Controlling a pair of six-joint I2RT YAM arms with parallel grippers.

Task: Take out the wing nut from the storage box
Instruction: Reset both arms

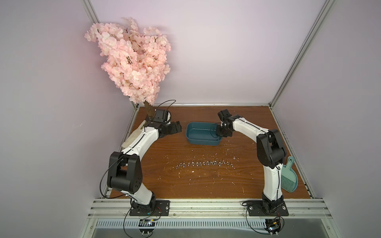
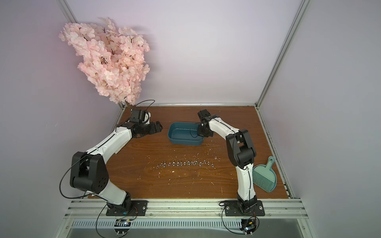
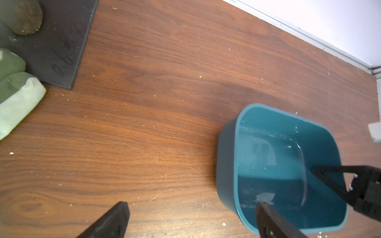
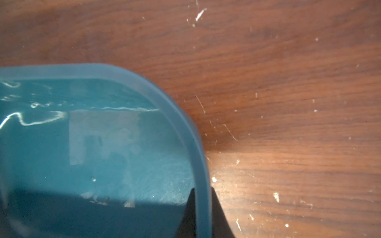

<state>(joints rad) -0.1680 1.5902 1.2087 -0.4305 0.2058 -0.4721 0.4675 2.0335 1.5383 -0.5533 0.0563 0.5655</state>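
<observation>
Front of table: A row of wing nuts (image 1: 203,163) lies across the lower centre of both top views, well apart from the tub. A green dustpan (image 1: 287,179) sits at the lower right, beside the right arm.
Storage box: The teal storage box (image 1: 203,142) sits mid-frame on the wooden table (image 1: 206,185). No nut shows inside in either wrist view, only pale flecks and glare on the floor (a nut under the gripper's shadow cannot be ruled out).
Right gripper: The right gripper (image 4: 203,189) is pressed together on the box's end wall, one finger inside the rim and one outside.
Left gripper: The left gripper (image 1: 178,127) is spread wide and holds nothing, near the box's left end at centre left of the top views.
Backdrop: A pink blossom branch (image 1: 132,59) fills the upper left.
Risk, tipping: Any pull upward on that one end would likely tilt the box, and the thin wall could slip out of the pinch.
Risk, dragging: A sideways or forward tug may slide the box toward the sorted row and scatter it.
Risk, empty reach: If the box is in fact cleared, the left gripper may dive in, close on nothing and jolt the box.
</observation>
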